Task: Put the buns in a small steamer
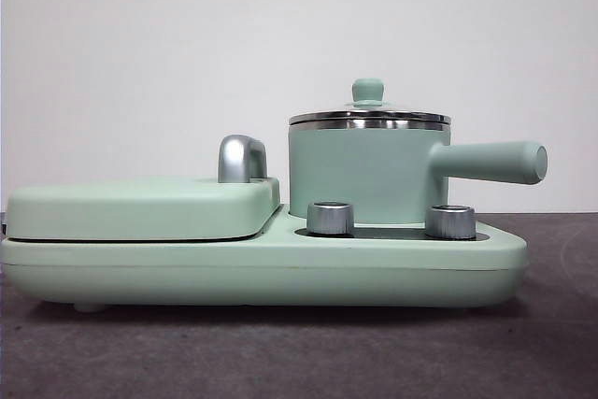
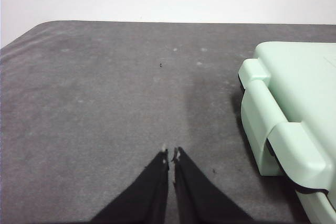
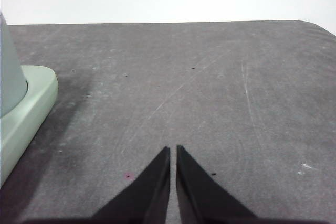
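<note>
Nothing begun: small steamer [image 1: 369, 170] lidded, buns unseen; left gripper [image 2: 171, 154] and right gripper [image 3: 173, 149] closed, empty. Next: lift glass lid [image 1: 368, 115], knob at twelve o'clock.

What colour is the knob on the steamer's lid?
Mint green, like the pot; the knob shows best in the front view.

Small steamer [image 1: 364, 175] on right part of cooker base [image 1: 262, 273], lid [image 1: 369, 117] on top; griddle lid [image 1: 140, 207] on left part; two knobs [image 1: 330, 218] before steamer; base on counter [image 1: 299, 352].
</note>
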